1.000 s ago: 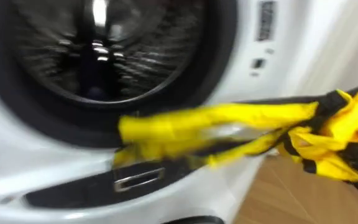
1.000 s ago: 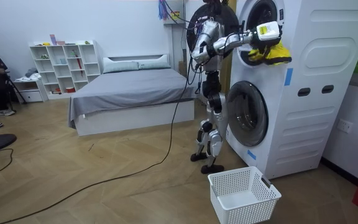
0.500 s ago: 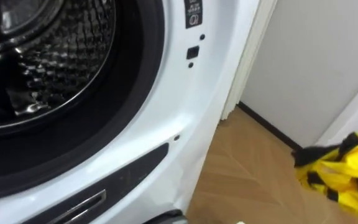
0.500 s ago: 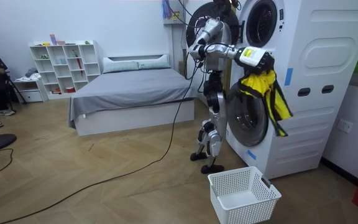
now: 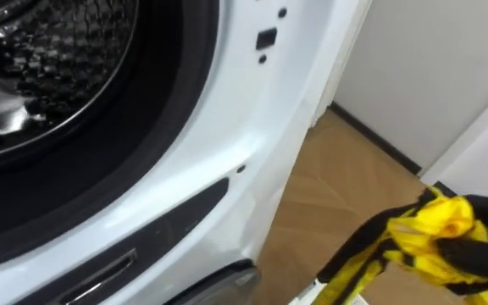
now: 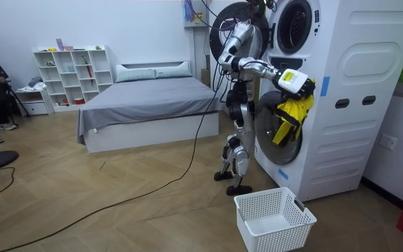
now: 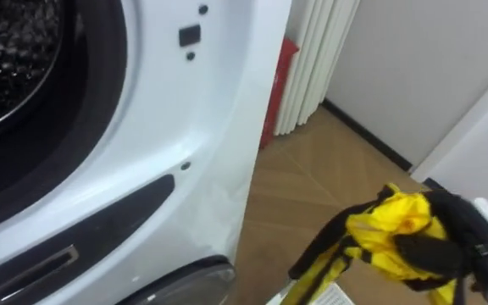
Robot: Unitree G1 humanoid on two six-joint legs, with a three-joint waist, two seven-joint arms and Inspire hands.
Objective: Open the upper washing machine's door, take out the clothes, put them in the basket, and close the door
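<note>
"Yellow-and-black garment [image 7: 386,224], where is it?"
"Gripped in the right hand [image 7: 437,251], fingers curled round it. It hangs in the air beside the washer [image 5: 227,144], right of the open drum [image 5: 49,59]."
"And beneath?"
"Wood floor [image 5: 329,212], with a white basket [image 6: 278,235] near the robot's feet."

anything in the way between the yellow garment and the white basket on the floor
Nothing visible. The right hand is curled round the yellow and black garment, which hangs in front of the lower machine's round door. The white basket sits on the floor below it, with open air between them.
</note>
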